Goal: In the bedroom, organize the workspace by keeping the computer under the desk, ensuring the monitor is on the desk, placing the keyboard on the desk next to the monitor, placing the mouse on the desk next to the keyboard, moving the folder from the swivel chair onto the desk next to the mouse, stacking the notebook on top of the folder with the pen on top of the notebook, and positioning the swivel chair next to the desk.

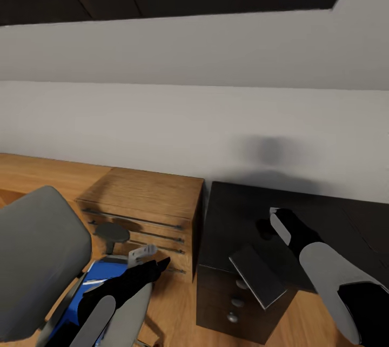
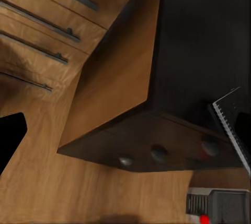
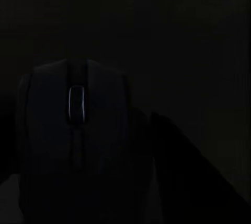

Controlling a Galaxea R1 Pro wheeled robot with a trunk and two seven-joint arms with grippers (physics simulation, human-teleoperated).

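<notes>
Head view is evenly lit and soft; a blurred shadow smudges the wall (image 1: 268, 148) toward three o'clock. Right wrist view is nearly black.

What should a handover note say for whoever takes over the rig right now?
Right gripper: low over the desk, at the mouse; grip state cannot be told.
Left gripper: over the swivel chair, beside the wood cabinet; holding nothing that shows, jaw state unclear.
Folder is on the chair seat.
Notebook overhangs the desk's corner above the drawer knobs.
Computer is on the floor by the drawer unit.
Left: folder to the desk beside the mouse, notebook on it, then the pen; chair to the desk.
</notes>
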